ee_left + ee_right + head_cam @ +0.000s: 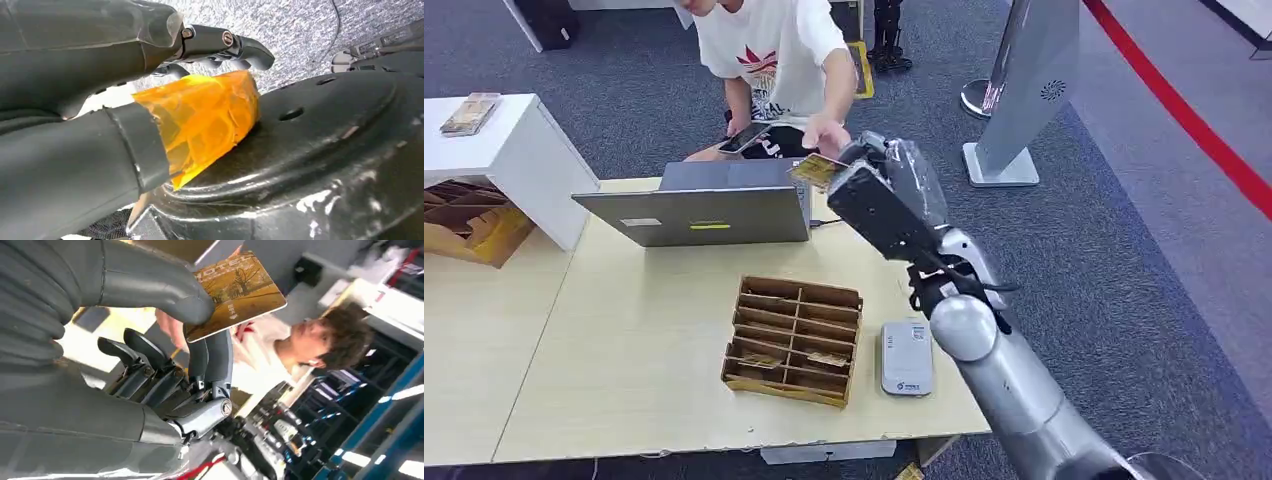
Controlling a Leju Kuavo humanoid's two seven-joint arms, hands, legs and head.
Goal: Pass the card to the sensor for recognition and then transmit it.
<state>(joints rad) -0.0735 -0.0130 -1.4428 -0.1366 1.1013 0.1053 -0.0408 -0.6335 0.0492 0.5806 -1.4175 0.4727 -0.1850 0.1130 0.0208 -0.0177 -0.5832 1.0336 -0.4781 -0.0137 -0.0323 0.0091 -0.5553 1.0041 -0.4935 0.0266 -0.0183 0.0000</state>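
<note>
Card point(239, 292), brown and printed, sits pinched between the thumb and fingers of the right hand point(886, 190), raised over the desk's point(654, 330) far edge by the laptop point(699, 213). A person's hand point(824, 135) reaches to the card. The sensor point(907, 357) lies near right, beside the cardboard organizer point(794, 340). The left hand point(125, 100) holds nothing, its fingers open.

Even, bright indoor light, soft shadows, glare on the black shell point(320, 165), blurred wrist-view backgrounds.

The card point(235, 292) bears a golden-brown tree scene; the grey robot hand point(165, 340) has darker fingers.
</note>
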